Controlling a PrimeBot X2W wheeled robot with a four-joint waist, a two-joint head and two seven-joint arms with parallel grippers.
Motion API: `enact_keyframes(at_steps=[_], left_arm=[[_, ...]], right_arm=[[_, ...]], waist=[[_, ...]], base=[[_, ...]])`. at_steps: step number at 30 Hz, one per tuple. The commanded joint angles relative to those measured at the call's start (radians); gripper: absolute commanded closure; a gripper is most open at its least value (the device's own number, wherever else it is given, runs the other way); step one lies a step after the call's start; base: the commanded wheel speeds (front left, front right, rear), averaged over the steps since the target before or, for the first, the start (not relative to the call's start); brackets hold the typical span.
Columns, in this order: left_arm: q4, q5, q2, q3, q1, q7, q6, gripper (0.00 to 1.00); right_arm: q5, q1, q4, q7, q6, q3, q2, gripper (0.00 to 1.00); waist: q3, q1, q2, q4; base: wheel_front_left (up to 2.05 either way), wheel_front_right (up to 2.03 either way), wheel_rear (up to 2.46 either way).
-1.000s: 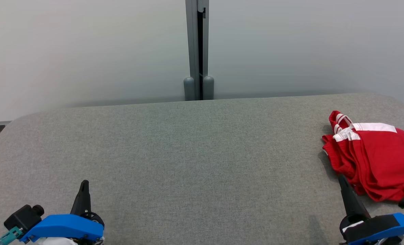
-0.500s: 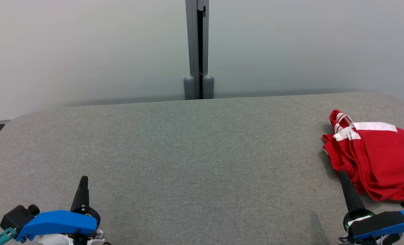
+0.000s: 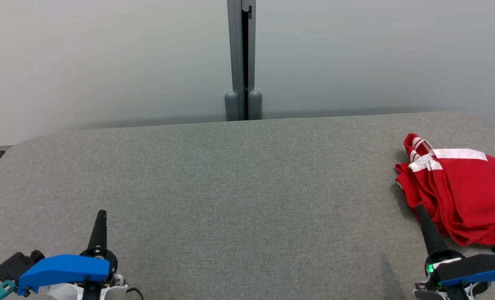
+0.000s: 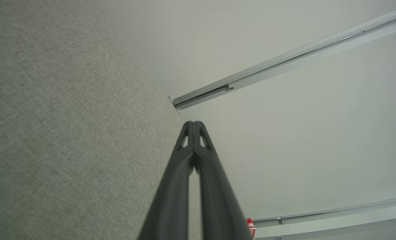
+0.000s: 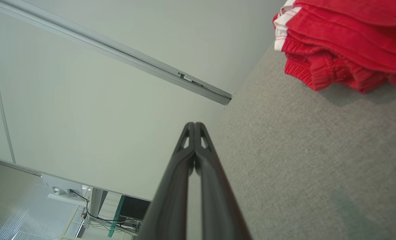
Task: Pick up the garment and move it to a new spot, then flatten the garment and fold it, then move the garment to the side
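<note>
red garment (image 3: pixel 460 196) heaped at right end of surface (image 3: pixel 247 187), just ahead-right of right tool (image 3: pixel 419 207). left tool (image 3: pixel 101 213) well apart. both tools closed, empty. right arm nearer.

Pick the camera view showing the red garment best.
Head view: most of the garment shows, heaped at the right end of the table. Right wrist view catches one edge; left wrist view, a tiny sliver.

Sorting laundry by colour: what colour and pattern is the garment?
Red garment with white stripes along one edge; it shows best in the head view.
</note>
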Motion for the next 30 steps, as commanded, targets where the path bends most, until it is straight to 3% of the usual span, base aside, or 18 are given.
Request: enact_keyframes(at_steps=[1,30], left_arm=[[-0.011,-0.020,-0.003,0.013,-0.026,0.007,-0.010,1.00],[-0.017,-0.210,-0.055,0.091,-0.040,0.070,-0.053,1.00]], right_arm=[[0.029,-0.028,-0.001,0.003,0.000,-0.003,-0.004,1.00],[0.276,-0.068,0.053,0.013,0.000,-0.009,-0.005,1.00]], waist=[[0.000,0.0000,0.0000,0.000],[0.010,0.0000,0.0000,-0.001]], base=[[0.00,0.00,0.00],[0.00,0.00,0.00]])
